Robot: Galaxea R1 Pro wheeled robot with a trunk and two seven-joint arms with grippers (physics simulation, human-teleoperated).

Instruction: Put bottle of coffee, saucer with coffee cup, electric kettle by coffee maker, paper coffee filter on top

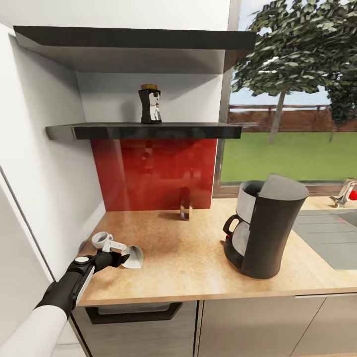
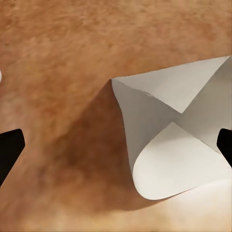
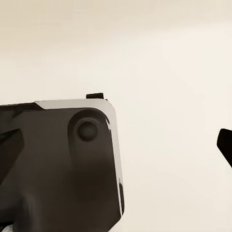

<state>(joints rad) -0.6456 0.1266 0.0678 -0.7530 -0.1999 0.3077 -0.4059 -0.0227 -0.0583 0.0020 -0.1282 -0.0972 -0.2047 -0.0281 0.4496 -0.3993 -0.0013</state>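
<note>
Wood countertop [image 1: 198, 248] running wide below the window, with the dark kitchen shelf [image 1: 148, 130] up at 12 o'clock. Coffee maker [image 1: 265, 225] standing at about 3 o'clock from the counter's middle, already where the task wants it, top sloped and bare, likely waiting for the filter. Bottle of coffee [image 1: 150, 104] upright on the shelf, at about 11 o'clock from the coffee maker, not yet brought down. Small brown-and-clear item [image 1: 186, 209] by the red backsplash, too small to identify. Sink [image 1: 332, 235] and tap at the far right, well apart from the work.

Left gripper [image 1: 120, 258] low over the counter at 8 o'clock, fingers spread wide in the left wrist view, one dark fingertip [image 2: 9, 152] well clear of the paper coffee filter [image 2: 174, 140], the other at the paper's far edge. Filter lying on its side, folded cone open, between the spread fingers, apparently lined up for a pinch. Coffee cup [image 1: 100, 240] just beside the gripper at 10 o'clock, near enough to be bumped.

Right gripper: a dark tip at each side of the right wrist view, spread wide.
</note>
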